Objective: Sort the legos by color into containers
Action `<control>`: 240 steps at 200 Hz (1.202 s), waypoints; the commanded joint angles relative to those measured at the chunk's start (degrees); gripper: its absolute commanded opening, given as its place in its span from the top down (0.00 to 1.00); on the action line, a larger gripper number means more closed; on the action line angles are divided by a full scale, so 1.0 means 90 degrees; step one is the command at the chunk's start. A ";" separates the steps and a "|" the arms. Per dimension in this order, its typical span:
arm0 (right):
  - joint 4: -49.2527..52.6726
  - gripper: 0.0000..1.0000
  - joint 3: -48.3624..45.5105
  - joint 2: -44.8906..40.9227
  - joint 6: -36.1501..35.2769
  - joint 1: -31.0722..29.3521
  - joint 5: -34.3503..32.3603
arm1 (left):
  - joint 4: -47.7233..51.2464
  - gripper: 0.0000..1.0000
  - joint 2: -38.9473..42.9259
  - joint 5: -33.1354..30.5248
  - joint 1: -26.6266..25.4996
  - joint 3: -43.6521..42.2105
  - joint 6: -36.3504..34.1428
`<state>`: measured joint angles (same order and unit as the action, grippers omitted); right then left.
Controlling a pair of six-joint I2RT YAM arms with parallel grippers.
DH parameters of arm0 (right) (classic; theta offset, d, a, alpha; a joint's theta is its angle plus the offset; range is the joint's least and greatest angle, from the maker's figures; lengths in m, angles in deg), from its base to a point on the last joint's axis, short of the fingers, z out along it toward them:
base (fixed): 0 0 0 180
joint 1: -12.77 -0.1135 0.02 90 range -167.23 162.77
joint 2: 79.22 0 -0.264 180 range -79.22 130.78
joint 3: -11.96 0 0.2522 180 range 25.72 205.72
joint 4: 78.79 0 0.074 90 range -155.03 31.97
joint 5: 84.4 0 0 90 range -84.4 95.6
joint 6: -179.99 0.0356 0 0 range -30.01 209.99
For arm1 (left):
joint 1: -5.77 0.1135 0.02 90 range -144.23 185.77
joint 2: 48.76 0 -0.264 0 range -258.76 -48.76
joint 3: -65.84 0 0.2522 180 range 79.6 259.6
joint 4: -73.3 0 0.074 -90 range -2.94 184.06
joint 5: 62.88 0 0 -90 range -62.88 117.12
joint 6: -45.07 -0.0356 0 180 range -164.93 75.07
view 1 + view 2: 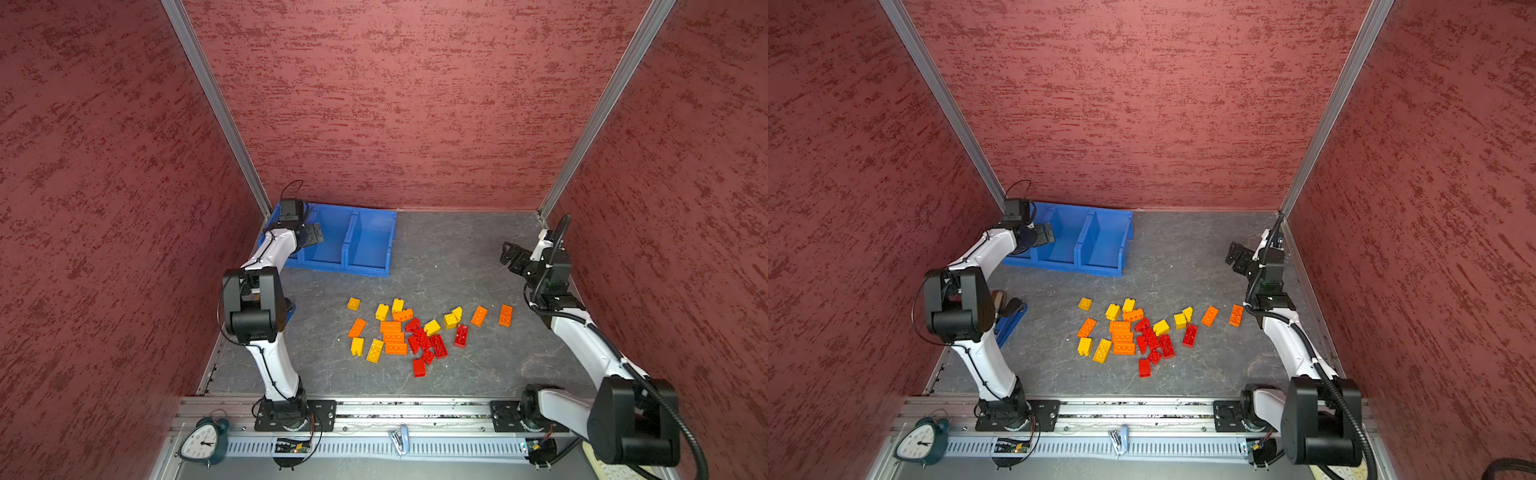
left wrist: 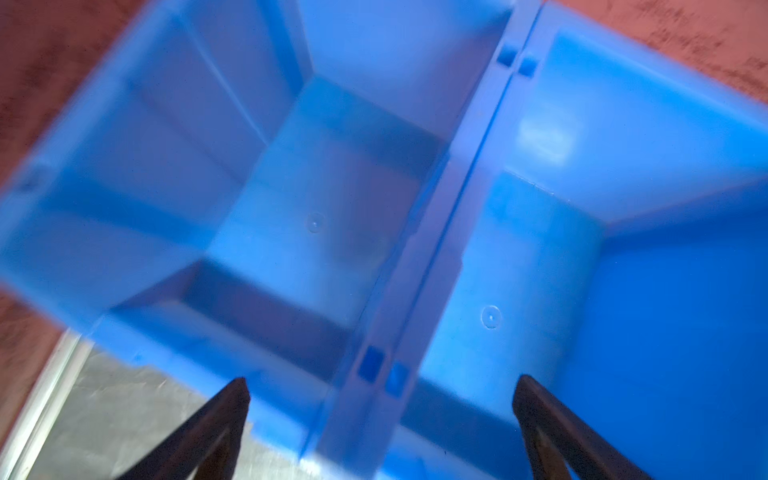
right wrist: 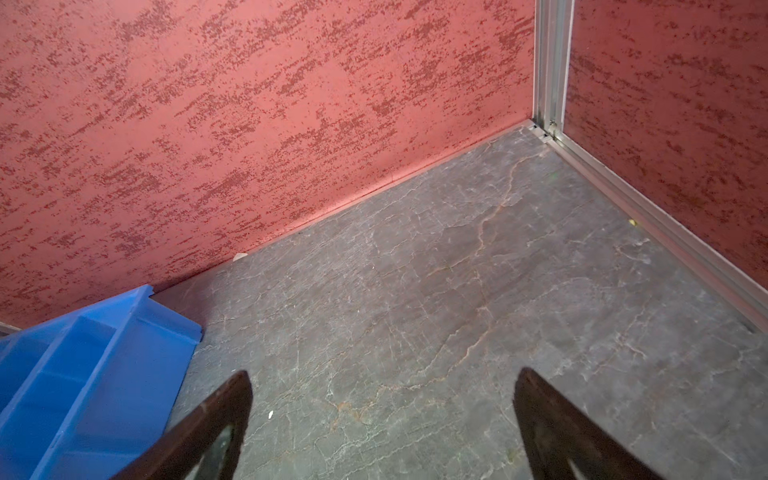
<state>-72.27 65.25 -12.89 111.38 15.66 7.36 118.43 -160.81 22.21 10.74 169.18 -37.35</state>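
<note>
Plainly we hold our left gripper (image 2: 382, 386) spread and empty over the bare-looking containers (image 1: 365, 271); our right gripper (image 3: 382, 382), equally spread, hangs aside, leaving the unsorted legos (image 1: 392, 332) heaped on the table (image 1: 457, 257) open to either.

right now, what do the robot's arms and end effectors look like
Both have white curved shells and black joint housings. The left arm has a thin black cable along it; the right arm carries a thicker ribbed black conduit. The left end effector and right end effector are black with tapered fingers.
</note>
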 commanded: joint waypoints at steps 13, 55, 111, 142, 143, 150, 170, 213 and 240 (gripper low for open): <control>0.0355 0.01 0.0141 -0.0267 -0.0078 0.0032 -0.0136 | 0.0581 0.06 -0.0559 0.0690 0.0076 0.0664 -0.0651; 0.0318 0.01 0.0233 -0.0254 -0.0180 0.0035 0.0000 | 0.0298 0.47 -0.0415 0.0767 -0.0057 0.0475 -0.0752; 0.0290 0.01 0.0431 0.0018 -0.0156 0.0034 0.0107 | -0.0085 0.62 0.0148 0.0227 -0.0516 -0.0292 -0.0859; 0.0224 0.01 0.0431 0.0090 -0.0027 0.0030 0.0204 | -0.0255 0.66 0.0540 -0.0395 -0.1096 -0.0727 -0.0800; 0.0217 0.01 0.0432 0.0095 -0.0020 0.0030 0.0205 | -0.0259 0.66 0.0548 -0.0403 -0.1117 -0.0736 -0.0786; 0.0210 0.01 0.0422 0.0118 0.0004 0.0034 0.0219 | -0.0283 0.67 0.0606 -0.0460 -0.1286 -0.0803 -0.0735; 0.0154 0.01 0.0404 0.0186 0.0081 0.0037 0.0254 | -0.0232 0.68 0.0673 -0.0935 -0.1840 -0.0872 -0.0416; -0.0234 0.01 0.0203 0.0160 0.0333 0.0036 0.0433 | 0.0134 0.68 0.0524 -0.1785 -0.3063 -0.0711 0.0870; -0.0249 0.01 0.0208 0.0208 0.0381 0.0030 0.0505 | 0.0499 0.67 0.0073 -0.1873 -0.3719 -0.0232 0.1555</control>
<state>-71.77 67.54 -11.32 113.37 15.66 10.28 121.14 -157.42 7.81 -18.13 162.64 -30.73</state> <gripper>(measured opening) 0.990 0.325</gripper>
